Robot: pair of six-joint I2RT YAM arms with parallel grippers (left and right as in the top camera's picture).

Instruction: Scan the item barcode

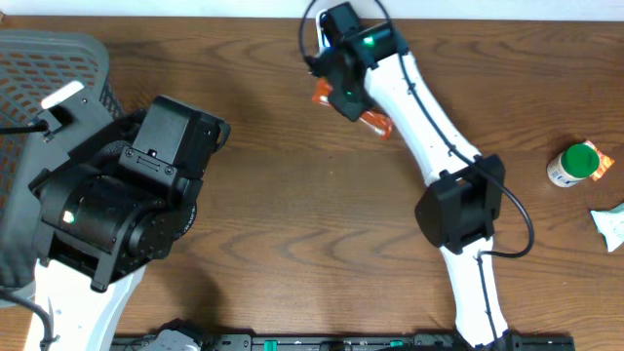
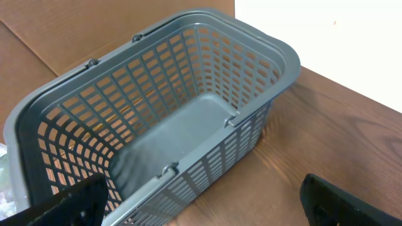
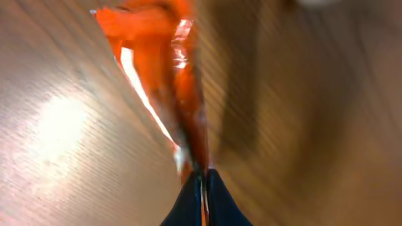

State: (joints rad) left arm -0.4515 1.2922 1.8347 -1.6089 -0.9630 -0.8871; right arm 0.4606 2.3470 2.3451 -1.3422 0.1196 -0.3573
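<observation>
Wrapper (image 3: pixel 154 37), orange and crinkled, is pinched tight in the right tool (image 3: pixel 202 182); the left tool (image 2: pixel 207 204) gapes wide, empty.

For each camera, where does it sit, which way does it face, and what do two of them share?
Overhead: above the table, looking down; left arm and right arm show.
Left wrist: faces the grey basket; open left tool at bottom edge.
Right wrist: faces the table; right tool shut on the orange packet.
Shared: overhead and right wrist show the orange packet; overhead and left wrist, the grey basket.
</observation>
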